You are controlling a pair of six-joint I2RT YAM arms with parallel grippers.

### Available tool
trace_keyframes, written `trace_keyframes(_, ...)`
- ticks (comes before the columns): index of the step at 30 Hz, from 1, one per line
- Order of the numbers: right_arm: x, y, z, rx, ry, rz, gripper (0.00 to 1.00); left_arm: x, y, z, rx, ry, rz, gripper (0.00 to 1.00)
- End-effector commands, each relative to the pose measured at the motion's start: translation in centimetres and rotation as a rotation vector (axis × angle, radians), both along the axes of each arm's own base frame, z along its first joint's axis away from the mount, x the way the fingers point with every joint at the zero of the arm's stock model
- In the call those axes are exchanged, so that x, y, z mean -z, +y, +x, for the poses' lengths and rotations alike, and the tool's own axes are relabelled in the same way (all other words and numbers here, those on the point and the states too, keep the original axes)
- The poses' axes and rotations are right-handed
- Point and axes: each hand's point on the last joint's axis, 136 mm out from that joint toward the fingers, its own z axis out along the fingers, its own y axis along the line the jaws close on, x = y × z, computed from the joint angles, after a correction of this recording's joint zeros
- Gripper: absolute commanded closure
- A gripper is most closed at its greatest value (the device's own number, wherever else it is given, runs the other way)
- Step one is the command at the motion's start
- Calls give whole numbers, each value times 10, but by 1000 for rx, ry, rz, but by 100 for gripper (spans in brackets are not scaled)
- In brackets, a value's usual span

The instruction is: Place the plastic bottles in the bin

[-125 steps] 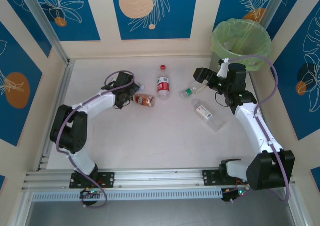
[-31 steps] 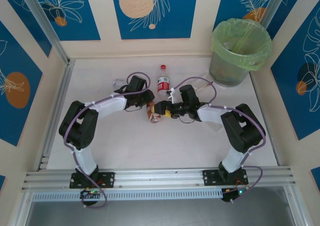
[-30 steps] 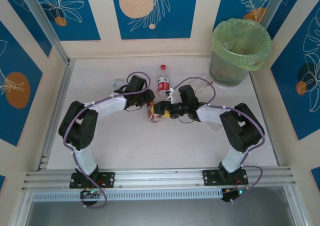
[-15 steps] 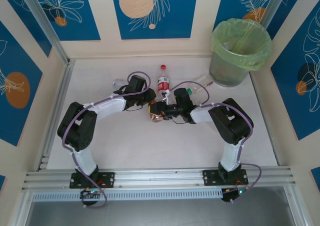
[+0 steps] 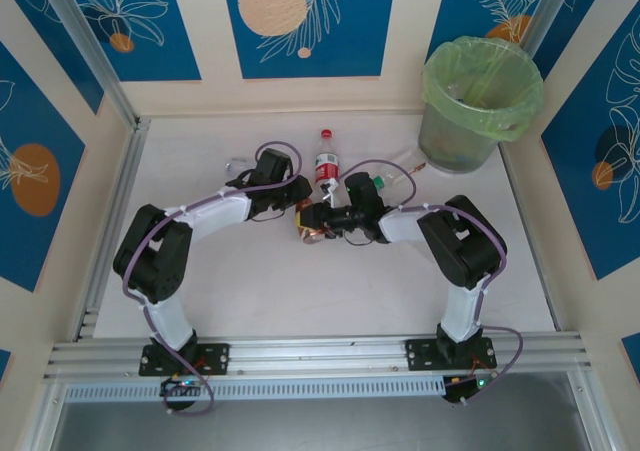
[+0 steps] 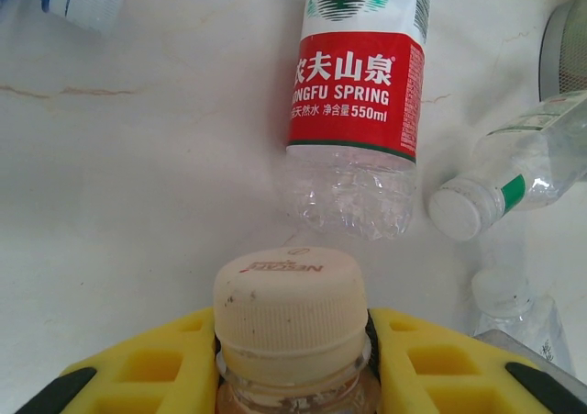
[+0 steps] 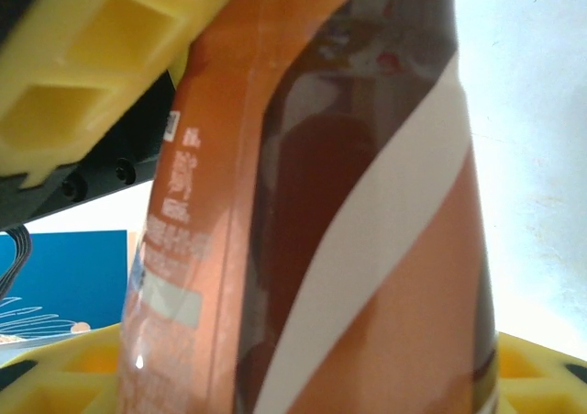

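Left end effector (image 6: 292, 375) stays clamped on the cream-capped neck of the brown-labelled clear plastic bottle (image 6: 289, 295) at mid-tabletop (image 6: 138, 175). Right end effector (image 7: 307, 382) has narrowed around the bottle's body since a second ago, though I cannot tell whether it grips. Far right stands the round green-lined bin (image 5: 440, 83).
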Motion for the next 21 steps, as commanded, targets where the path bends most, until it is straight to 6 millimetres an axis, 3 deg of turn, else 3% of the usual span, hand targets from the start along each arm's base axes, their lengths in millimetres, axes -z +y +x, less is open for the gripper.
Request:
trace_keyframes(1, -11, 8, -10, -81, -21, 25, 50, -30, -14, -1, 70, -61, -36, 100)
trace_keyframes(6, -13, 6, -10, -78, -34, 15, 51, -38, -15, -1, 106, -84, -25, 73)
trace_keyframes(12, -10, 4, -10, -76, -37, 1, 51, -61, -21, -6, 136, -89, -88, 28)
trace_keyframes(15, -8, 2, -8, -70, -46, -13, 51, -74, -20, -8, 131, -116, -112, 12)
trace_keyframes(18, -10, 2, -8, -73, -57, -18, 52, -83, -15, -9, 127, -132, -99, 1)
trace_keyframes(21, -11, 1, -8, -77, -68, -27, 52, -89, -12, -12, 127, -147, -94, 0)
